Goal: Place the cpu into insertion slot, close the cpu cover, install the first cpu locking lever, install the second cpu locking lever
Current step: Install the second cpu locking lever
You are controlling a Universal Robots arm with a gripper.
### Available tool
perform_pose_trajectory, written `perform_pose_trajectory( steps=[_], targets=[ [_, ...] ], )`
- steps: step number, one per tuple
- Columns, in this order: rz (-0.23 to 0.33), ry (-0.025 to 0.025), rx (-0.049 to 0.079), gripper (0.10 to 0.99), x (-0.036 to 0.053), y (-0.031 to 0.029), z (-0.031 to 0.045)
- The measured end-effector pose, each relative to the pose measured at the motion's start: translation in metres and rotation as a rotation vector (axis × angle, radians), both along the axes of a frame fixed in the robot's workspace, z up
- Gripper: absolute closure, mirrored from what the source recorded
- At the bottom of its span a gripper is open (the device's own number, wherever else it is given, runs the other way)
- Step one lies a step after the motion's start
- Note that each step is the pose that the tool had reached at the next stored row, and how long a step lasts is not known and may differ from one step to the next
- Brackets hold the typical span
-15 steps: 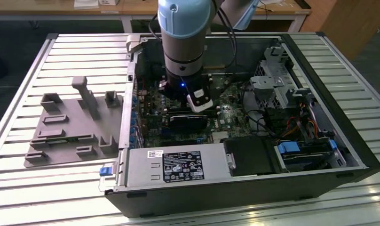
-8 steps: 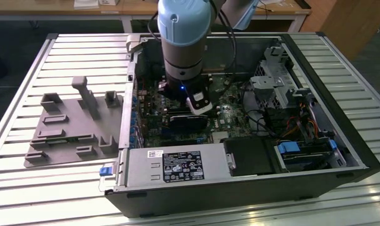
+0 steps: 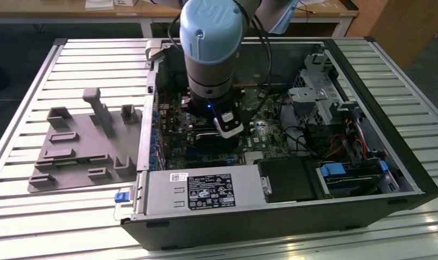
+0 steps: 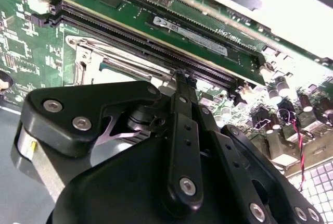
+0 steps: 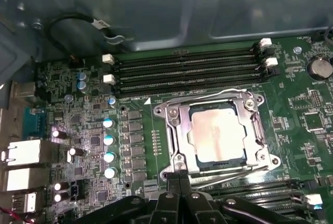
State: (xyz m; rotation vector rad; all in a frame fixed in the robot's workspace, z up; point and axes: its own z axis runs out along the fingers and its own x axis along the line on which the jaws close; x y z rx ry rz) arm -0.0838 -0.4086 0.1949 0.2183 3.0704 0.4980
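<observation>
The silver-grey power supply point(image 3: 204, 192) with its label sits closest in the exterior view, along the near edge of the open computer case point(image 3: 392, 179). Behind it the robot arm point(image 3: 210, 49) reaches straight down into the case, and the gripper point(image 3: 220, 131) hangs just above the green circuit board point(image 3: 266, 132). A grey moulded tray point(image 3: 74, 149) lies on the slatted table point(image 3: 74, 59) by the case's side towards the exterior view's left.

In the second wrist view the gripper's black body takes up the foreground, and the fingers point(image 4: 186, 86) meet at their tips, pinched together with nothing between them. Their tips stand at a long black memory slot point(image 4: 156, 44) on the board.

In the first wrist view the closed fingertips point(image 5: 179, 178) stand at the edge of the insertion slot point(image 5: 169, 153). The cpu point(image 5: 217, 133) lies flat in the slot, framed by the cpu cover point(image 5: 179, 130), which is folded down over it. Thin wire levers point(image 5: 229, 169) run along the slot's sides. Empty memory slots point(image 5: 187, 70) lie beyond it.
</observation>
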Motion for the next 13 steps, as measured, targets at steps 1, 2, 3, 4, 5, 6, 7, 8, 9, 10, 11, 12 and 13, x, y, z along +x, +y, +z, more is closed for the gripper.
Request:
perform_pose_trajectory(
  steps=[1, 2, 3, 4, 5, 6, 7, 8, 9, 10, 11, 12, 13],
  targets=[
    [0.001, 0.0000, 0.007, 0.984, -0.0003, -0.0007, -0.0005],
    [0.002, 0.0000, 0.014, 0.984, -0.0005, -0.0015, -0.0010],
    [0.004, -0.0001, 0.019, 0.984, -0.0009, -0.0023, -0.0016],
    [0.005, 0.0000, 0.023, 0.984, -0.0014, -0.0031, -0.0023],
    [0.005, 0.0000, 0.027, 0.984, -0.0018, -0.0037, -0.0029],
    [0.007, 0.0001, 0.031, 0.984, -0.0021, -0.0042, -0.0034],
    [0.008, 0.0000, 0.036, 0.984, -0.0024, -0.0044, -0.0040],
    [0.009, 0.0001, 0.042, 0.984, -0.0026, -0.0045, -0.0045],
    [0.010, 0.0001, 0.048, 0.984, -0.0028, -0.0045, -0.0050],
    [0.011, 0.0000, 0.052, 0.984, -0.0030, -0.0045, -0.0055],
    [0.012, 0.0000, 0.056, 0.984, -0.0031, -0.0045, -0.0061],
    [0.013, -0.0001, 0.057, 0.984, -0.0033, -0.0045, -0.0068],
    [0.014, -0.0001, 0.058, 0.984, -0.0034, -0.0045, -0.0074]
  ],
)
